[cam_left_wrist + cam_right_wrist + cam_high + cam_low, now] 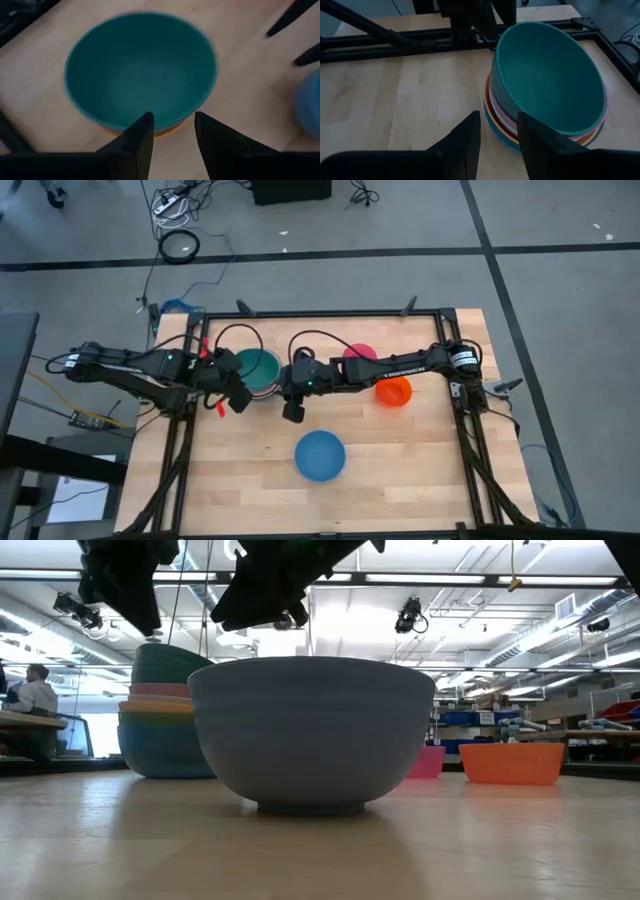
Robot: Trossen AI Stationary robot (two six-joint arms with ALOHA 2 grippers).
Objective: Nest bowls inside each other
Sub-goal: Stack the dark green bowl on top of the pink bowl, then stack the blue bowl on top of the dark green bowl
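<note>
A stack of several bowls [258,370] stands at the table's far left. Its top bowl is teal-green [550,75] and sits tilted in the pink and orange ones below. A light blue bowl [320,455] stands alone near the table's middle front. A magenta bowl [358,354] and an orange bowl [393,392] stand to the right. My left gripper [172,135] hovers open just left of and in front of the stack. My right gripper [497,135] hovers open just right of the stack, above the table. Neither has anything between its fingers.
A black frame [330,312] runs along the table's far edge and down both sides. Bare wood lies at the front left and front right of the blue bowl. The two grippers hang close together in front of the stack.
</note>
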